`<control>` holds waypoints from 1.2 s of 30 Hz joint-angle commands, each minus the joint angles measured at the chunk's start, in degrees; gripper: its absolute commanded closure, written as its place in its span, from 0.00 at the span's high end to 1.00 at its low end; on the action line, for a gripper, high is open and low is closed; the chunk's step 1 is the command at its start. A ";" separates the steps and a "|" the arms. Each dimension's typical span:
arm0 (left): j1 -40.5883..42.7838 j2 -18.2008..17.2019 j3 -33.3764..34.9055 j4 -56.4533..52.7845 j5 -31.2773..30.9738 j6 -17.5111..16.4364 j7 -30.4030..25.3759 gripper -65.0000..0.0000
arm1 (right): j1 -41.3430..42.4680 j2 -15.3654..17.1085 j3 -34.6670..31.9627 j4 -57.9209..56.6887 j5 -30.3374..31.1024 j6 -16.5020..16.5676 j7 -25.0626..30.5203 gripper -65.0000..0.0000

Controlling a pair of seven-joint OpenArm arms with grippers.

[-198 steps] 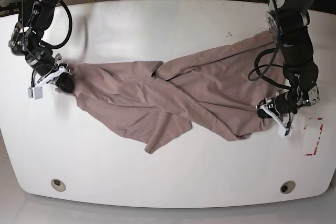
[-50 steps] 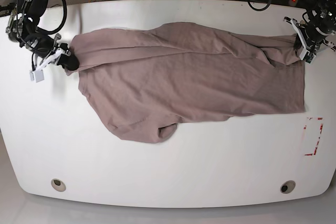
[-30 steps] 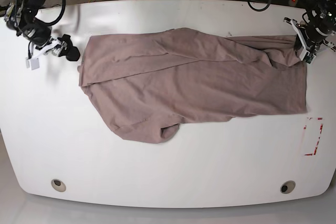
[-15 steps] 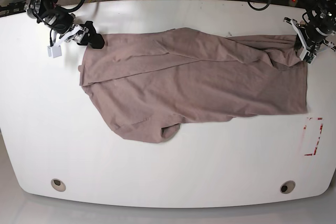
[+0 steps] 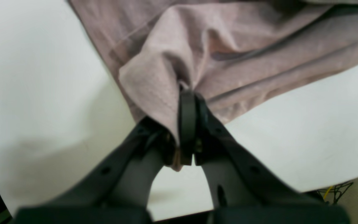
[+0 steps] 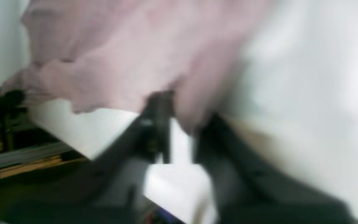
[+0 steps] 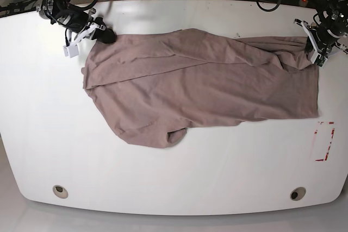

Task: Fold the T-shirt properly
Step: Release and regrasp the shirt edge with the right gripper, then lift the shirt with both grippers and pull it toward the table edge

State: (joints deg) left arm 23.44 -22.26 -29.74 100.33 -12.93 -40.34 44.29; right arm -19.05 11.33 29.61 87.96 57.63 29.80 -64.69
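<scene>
Jaws of the left gripper (image 5: 186,93) pinch the T-shirt (image 7: 201,85); right wrist view blurred.

Black jointed arms, looped black cables, white brackets at the wrists, dark tapered tool (image 5: 186,124) fingers (image 5: 187,118)

The right wrist view is heavily motion-blurred: the T-shirt (image 6: 129,65) reads only as a pink smear, and whether the right gripper (image 6: 179,124) jaws grip cloth cannot be told. The bench's (image 7: 174,188) near edge is in full view in the base view.
</scene>
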 commanded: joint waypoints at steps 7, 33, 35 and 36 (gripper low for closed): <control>-0.54 -0.99 -0.46 0.90 -0.21 0.34 -0.56 0.01 | -6.67 0.93 0.59 16.96 1.41 0.48 0.91 0.00; -9.07 -0.90 0.95 9.07 -0.21 0.34 -0.21 0.01 | -2.45 1.90 11.76 25.58 1.41 5.85 0.55 0.00; -10.56 -0.90 2.00 9.07 -0.21 0.34 -0.21 0.01 | 0.37 2.51 9.91 23.47 1.41 5.85 0.55 0.00; -11.53 -0.90 2.35 9.07 -0.13 0.34 -0.21 0.01 | 1.77 3.04 9.30 22.23 1.41 5.93 0.55 0.00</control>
State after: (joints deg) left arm 13.50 -22.17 -27.57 108.51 -13.17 -40.34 44.53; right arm -19.81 12.88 39.79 111.70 58.08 35.42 -64.88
